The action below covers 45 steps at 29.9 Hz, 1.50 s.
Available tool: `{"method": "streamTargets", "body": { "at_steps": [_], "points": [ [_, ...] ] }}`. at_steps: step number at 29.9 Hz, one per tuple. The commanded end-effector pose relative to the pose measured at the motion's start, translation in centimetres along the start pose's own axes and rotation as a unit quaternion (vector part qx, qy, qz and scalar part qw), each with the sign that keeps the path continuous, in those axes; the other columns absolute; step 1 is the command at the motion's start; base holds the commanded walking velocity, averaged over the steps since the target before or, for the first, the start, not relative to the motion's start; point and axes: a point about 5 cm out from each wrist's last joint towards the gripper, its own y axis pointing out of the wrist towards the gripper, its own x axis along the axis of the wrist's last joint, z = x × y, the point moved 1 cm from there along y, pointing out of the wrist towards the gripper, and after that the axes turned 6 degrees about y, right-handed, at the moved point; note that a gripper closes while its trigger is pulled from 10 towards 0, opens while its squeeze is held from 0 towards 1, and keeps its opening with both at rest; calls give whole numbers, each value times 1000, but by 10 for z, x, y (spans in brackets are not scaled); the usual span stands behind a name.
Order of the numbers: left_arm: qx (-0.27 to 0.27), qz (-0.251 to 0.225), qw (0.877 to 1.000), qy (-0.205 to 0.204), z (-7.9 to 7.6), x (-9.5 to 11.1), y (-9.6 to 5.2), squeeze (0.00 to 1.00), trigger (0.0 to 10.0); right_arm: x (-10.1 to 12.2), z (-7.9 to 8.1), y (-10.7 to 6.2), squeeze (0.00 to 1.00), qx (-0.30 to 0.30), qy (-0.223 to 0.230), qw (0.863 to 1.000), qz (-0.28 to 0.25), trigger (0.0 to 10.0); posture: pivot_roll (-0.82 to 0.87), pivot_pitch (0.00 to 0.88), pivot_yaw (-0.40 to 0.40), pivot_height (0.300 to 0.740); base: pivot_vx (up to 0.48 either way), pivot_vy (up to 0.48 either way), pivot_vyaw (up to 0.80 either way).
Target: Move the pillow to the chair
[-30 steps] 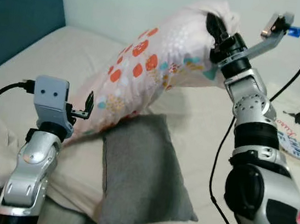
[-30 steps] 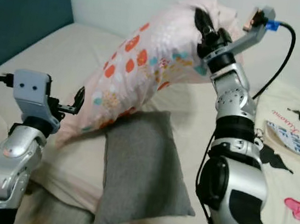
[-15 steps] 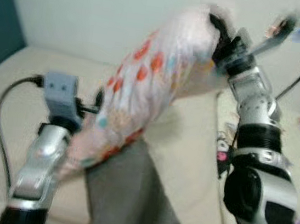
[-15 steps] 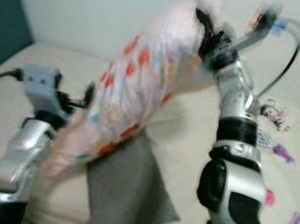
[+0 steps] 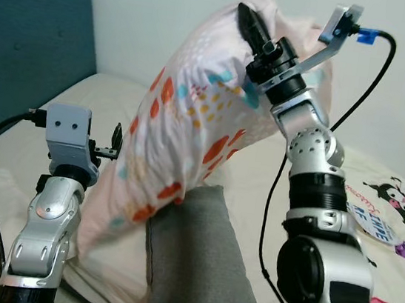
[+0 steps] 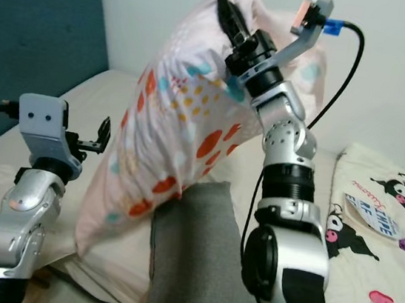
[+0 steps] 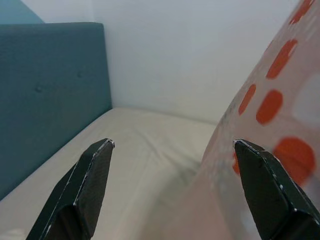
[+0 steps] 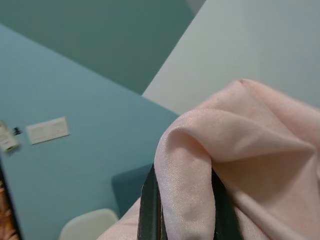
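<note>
A pale pink pillow (image 5: 191,127) with orange and teal dots hangs high over the bed. My right gripper (image 5: 247,24) is shut on its upper corner, and pink cloth (image 8: 210,150) bunches between the two fingers in the right wrist view. The pillow's lower end droops toward a grey cushion (image 5: 199,259). My left gripper (image 5: 116,140) stands open beside the pillow's lower left side, one of its fingertips (image 7: 250,150) close to the dotted cloth. A white chair (image 8: 87,225) shows low in the right wrist view, in front of a blue wall.
A cream bed (image 5: 105,97) lies below, with a teal padded headboard (image 5: 30,39) on the left. A printed cartoon blanket (image 5: 393,203) covers the bed's right side. A pale wall (image 5: 146,10) stands behind.
The camera swung right and back left, blurring the scene. The right gripper has carried the pillow higher and more upright; its lower end has lifted off the bed.
</note>
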Motion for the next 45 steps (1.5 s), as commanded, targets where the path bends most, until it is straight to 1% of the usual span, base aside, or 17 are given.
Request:
{"method": "streamTargets", "body": {
  "at_steps": [1, 3, 4, 5, 6, 12, 19, 20, 23, 24, 25, 28, 32, 33, 41, 44, 45],
  "points": [
    [-6, 0, 1000, 17, -1, -1, -2, 0, 10000, 15, 17, 5, 0, 53, -17, 998, -29, 0, 6, 0, -115, 740, 0, 0, 0],
    [-7, 0, 1000, 19, -1, -1, -3, 0, 10000, 13, 24, 7, 0, 73, -14, 997, -28, 0, 7, 0, -114, 740, 0, 0, 0],
    [-7, 0, 1000, 19, -1, -1, -3, 0, 10000, 13, 24, 7, 0, 73, -14, 997, -28, 0, 7, 0, -114, 740, 0, 0, 0],
    [-9, -1, 1000, 21, -3, -1, -3, 0, 10000, 11, 31, 8, 0, 89, -10, 996, -29, 0, 8, 0, -115, 740, 0, 0, 425],
    [-9, -1, 1000, 21, -3, -1, -3, 0, 10000, 11, 31, 8, 0, 89, -10, 996, -29, 0, 8, 0, -115, 740, 0, 0, 425],
    [-16, -4, 1000, 24, -9, 0, -3, 0, 10000, 5, 46, 10, 0, 126, 0, 992, -26, 0, 5, 0, -114, 740, 0, 0, 472],
    [-21, -5, 999, 26, -12, 0, -3, 0, 10000, -8, 49, 9, 0, 125, 11, 992, -12, 0, 5, 0, -115, 740, 0, 0, 545],
    [-23, -5, 999, 27, -13, 0, -3, 0, 10000, -17, 46, 6, 0, 114, 18, 993, 0, 0, 5, 0, -115, 740, 0, 0, 550],
    [-23, -5, 999, 26, -13, 0, -3, 0, 10000, -22, 45, 4, 0, 109, 23, 994, 6, 0, 5, 0, -115, 740, 0, 0, 550],
    [-24, -5, 999, 26, -13, 0, -4, 0, 10000, -30, 49, 2, 0, 108, 32, 994, 15, 0, 5, 0, -114, 740, 0, 0, 556],
    [-24, -5, 999, 26, -13, 0, -4, 0, 10000, -30, 49, 2, 0, 108, 32, 994, 15, 0, 5, 0, -114, 740, 0, 0, 556],
    [-23, -4, 999, 26, -13, -1, -5, 0, 10000, -37, 57, 0, 0, 118, 41, 992, 23, 0, 6, 0, -113, 740, 0, 0, 571],
    [-24, -6, 999, 26, -14, 0, -4, 0, 10000, -36, 63, 2, 0, 130, 44, 990, 17, 0, 5, 0, -111, 740, 0, 0, 594],
    [-24, -8, 999, 26, -15, 1, -3, 0, 10000, -32, 69, 5, 0, 143, 45, 989, 8, 0, 5, 0, -110, 740, 0, 0, 600],
    [-27, -15, 999, 21, -17, 4, 0, 0, 10000, -19, 82, 12, 0, 174, 47, 984, -16, 0, 2, 0, -108, 740, 0, 0, 604],
    [-28, -15, 999, 20, -18, 5, 0, 0, 10000, -19, 84, 12, 0, 176, 48, 983, -17, 0, 4, 0, -109, 740, 0, 0, 606],
    [-30, -17, 999, 19, -18, 5, -1, 0, 10000, -21, 88, 12, 0, 180, 51, 982, -14, 0, 5, 0, -110, 740, 0, 0, 613]
  ]
}}
